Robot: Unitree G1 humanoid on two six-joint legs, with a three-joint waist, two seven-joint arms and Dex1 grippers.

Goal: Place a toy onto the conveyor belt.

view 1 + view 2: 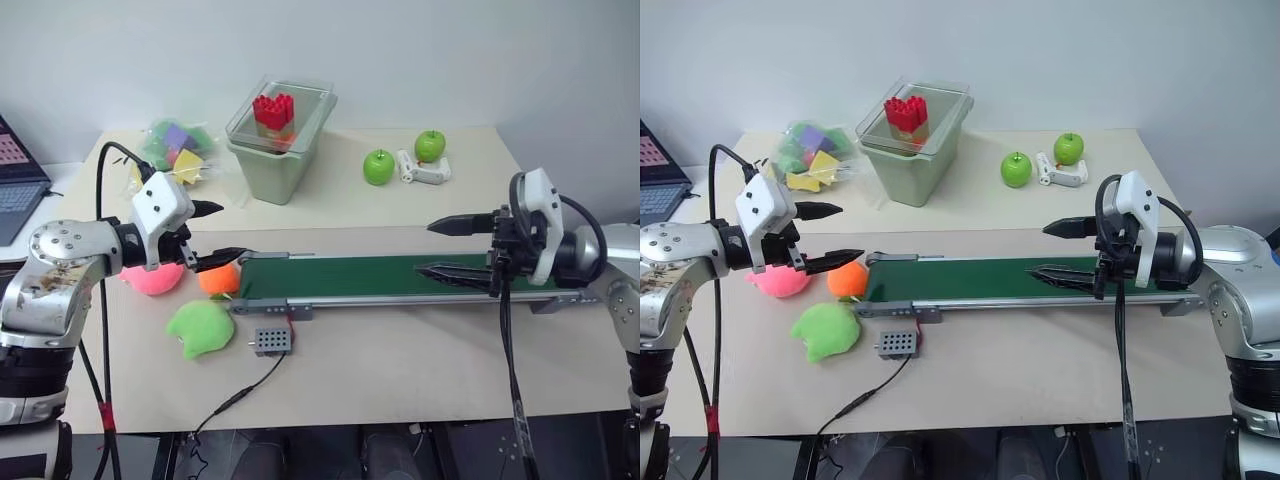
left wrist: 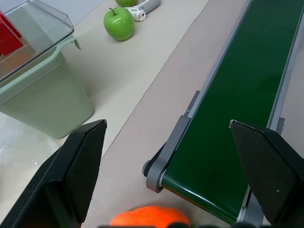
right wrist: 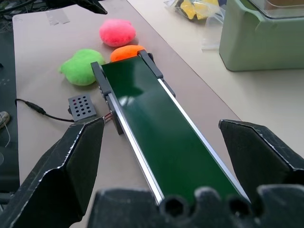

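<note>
On beige tabletop [image 1: 400, 370] against plain pale wall: conveyor belt [image 1: 380, 277] lies lengthwise, dark green band in silver-grey frame, grey control box [image 1: 272, 341] on cable just in front. Toy [image 1: 780, 281]: soft pink plush blob, resting on table off belt's left end, beside orange plush ball [image 1: 847, 279] and lime-green plush blob [image 1: 827, 331]. Left gripper [image 1: 830, 238] hovers above toy and ball, pointing right, jaws wide apart, empty. Right gripper [image 1: 1052, 251] hovers over belt's right half, pointing left, jaws wide apart, empty.
</note>
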